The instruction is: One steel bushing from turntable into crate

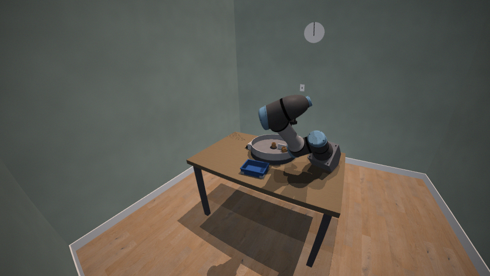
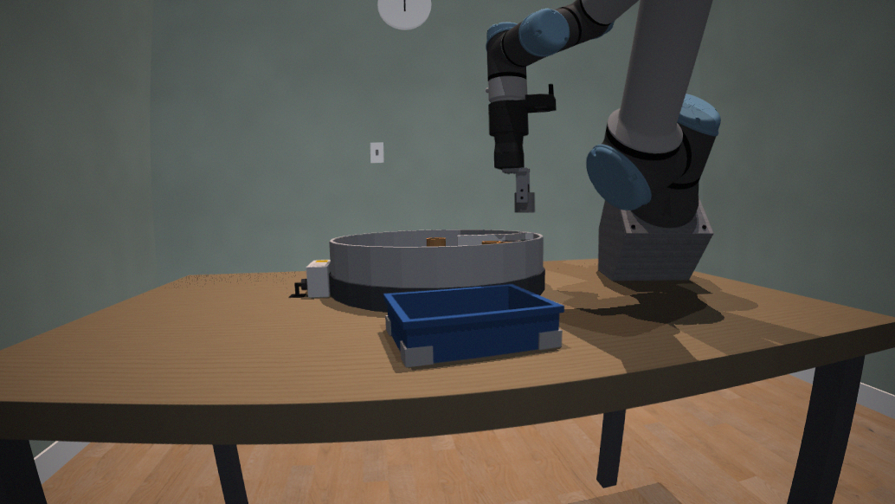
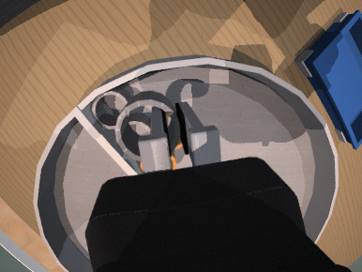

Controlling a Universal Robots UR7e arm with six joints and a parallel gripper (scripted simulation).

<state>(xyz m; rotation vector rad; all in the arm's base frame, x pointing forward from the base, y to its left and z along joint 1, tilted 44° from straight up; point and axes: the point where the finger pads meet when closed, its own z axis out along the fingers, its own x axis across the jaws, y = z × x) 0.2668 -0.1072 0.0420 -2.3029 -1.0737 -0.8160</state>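
My gripper (image 2: 524, 201) hangs above the right side of the round grey turntable (image 2: 434, 260), clear of its rim. In the wrist view the fingers are nearly shut with nothing held, and only the orange-brown of bushings on the turntable below shows between them. Two grey ring-shaped bushings (image 3: 106, 108) (image 3: 140, 125) lie on the turntable floor (image 3: 268, 136), left of the fingers. Two brown bushings (image 1: 273, 144) (image 1: 284, 149) stand on the turntable (image 1: 270, 147). The blue crate (image 2: 473, 319) sits empty on the table in front of the turntable. It also shows in the wrist view (image 3: 339, 74).
A straight divider wall (image 3: 102, 139) crosses the turntable floor. A small white box (image 2: 318, 278) sits against the turntable's left side. The arm's base (image 2: 654, 247) stands on the table at the right. In the top view the arm (image 1: 284, 116) hides the gripper.
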